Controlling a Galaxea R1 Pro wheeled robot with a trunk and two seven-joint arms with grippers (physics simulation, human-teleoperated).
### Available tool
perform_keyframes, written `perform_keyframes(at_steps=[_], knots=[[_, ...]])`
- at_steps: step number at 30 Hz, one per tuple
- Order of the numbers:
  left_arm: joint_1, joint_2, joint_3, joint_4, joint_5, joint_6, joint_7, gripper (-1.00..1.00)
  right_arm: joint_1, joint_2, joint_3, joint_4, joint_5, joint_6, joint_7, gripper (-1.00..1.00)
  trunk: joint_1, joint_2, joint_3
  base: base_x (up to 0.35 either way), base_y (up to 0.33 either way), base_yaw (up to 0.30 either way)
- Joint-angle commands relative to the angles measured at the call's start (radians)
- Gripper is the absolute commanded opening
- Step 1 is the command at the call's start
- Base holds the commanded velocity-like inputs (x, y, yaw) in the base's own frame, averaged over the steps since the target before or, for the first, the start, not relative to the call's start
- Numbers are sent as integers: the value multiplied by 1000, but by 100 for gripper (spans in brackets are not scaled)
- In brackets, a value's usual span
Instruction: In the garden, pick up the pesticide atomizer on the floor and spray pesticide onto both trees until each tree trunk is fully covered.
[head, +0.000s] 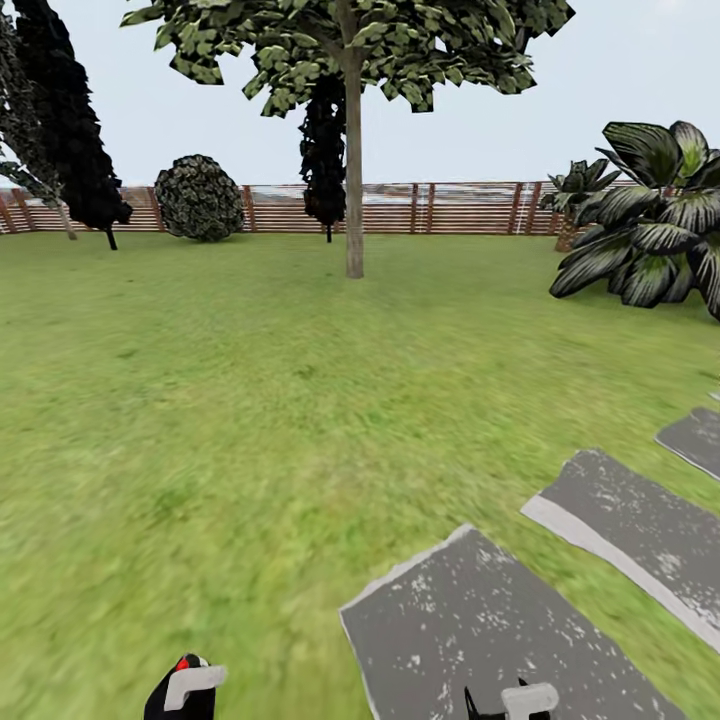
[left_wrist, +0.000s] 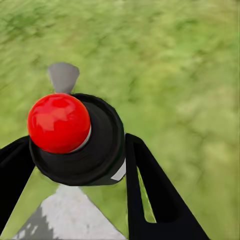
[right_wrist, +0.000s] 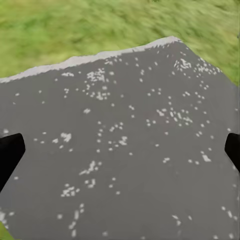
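The pesticide atomizer (left_wrist: 75, 140) is a black canister with a red ball top and a grey nozzle. My left gripper (left_wrist: 77, 170) is shut on it, a black finger on each side. At the bottom left of the head view, the atomizer (head: 180, 688) sits in the left gripper (head: 188, 692). One tree (head: 350, 40) stands far ahead on the garden lawn (head: 200, 400), its pale straight trunk (head: 354, 180) well out of reach. My right gripper (right_wrist: 120, 150) hangs open and empty over a grey paving slab (right_wrist: 125, 125), and the right gripper (head: 512, 702) is low in the head view.
Grey paving slabs (head: 480, 620) run off to the right. A brown slat fence (head: 450, 207) closes the far side. Dark conifers (head: 70, 130) and a round bush (head: 198, 197) stand at the back left. A broad-leaved plant (head: 650, 220) stands at the right.
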Motion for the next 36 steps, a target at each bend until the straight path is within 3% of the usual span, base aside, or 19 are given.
perform_keyframes(at_steps=[1, 36], knots=[[0, 0, 1, 0, 1, 0, 0, -100, 0, 0, 0, 0, 0, 0, 0, 100, 0, 0, 0, 339, -72, 0], [0, 0, 1, -1, 1, 0, 0, -100, 0, 0, 0, 0, 0, 0, 0, 100, 0, 0, 0, 339, -72, 0]])
